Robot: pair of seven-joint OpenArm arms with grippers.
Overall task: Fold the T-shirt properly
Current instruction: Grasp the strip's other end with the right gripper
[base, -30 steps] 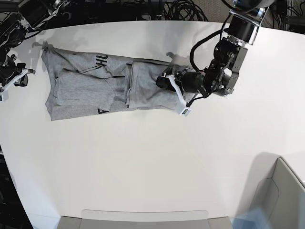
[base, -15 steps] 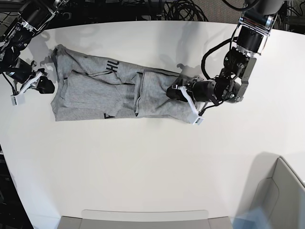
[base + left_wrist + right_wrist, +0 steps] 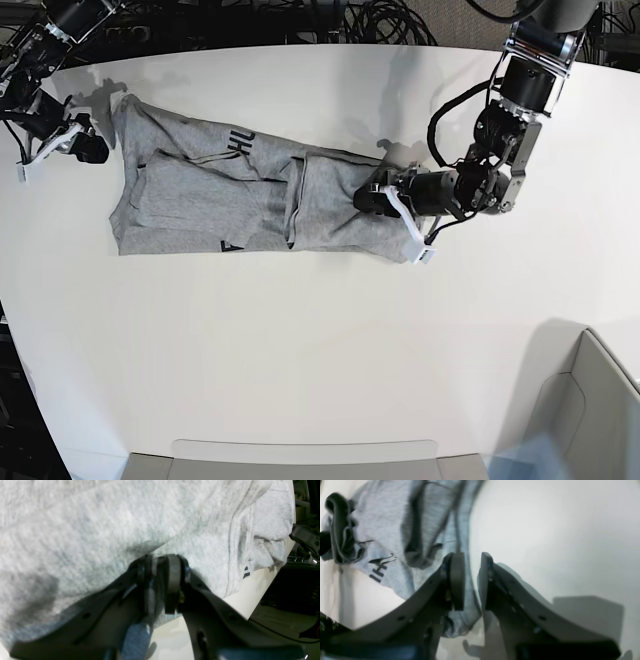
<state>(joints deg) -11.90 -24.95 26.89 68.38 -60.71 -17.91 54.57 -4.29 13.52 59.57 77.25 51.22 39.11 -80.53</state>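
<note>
One T-shirt (image 3: pixel 240 195) is spread on the white worktop (image 3: pixel 300 340); it is pinched by the left pincer (image 3: pixel 160 585), while the right pincer (image 3: pixel 471 580) is held slightly spread.

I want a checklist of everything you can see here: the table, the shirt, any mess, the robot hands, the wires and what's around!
Surface: white table, bare apart from the shirt.
Job's things: T-shirt lies flat in a long band, partly folded, black letters showing.
Clutter: nothing seen on the table.
Grippers: left gripper is shut on the shirt's edge; right gripper is at the shirt's other end, with a slim gap between its jaws and cloth behind them. It is not gripping.
Cables: black cable loops along the left arm; more cables lie behind the table.
Surroundings: grey bin at the near corner.
</note>
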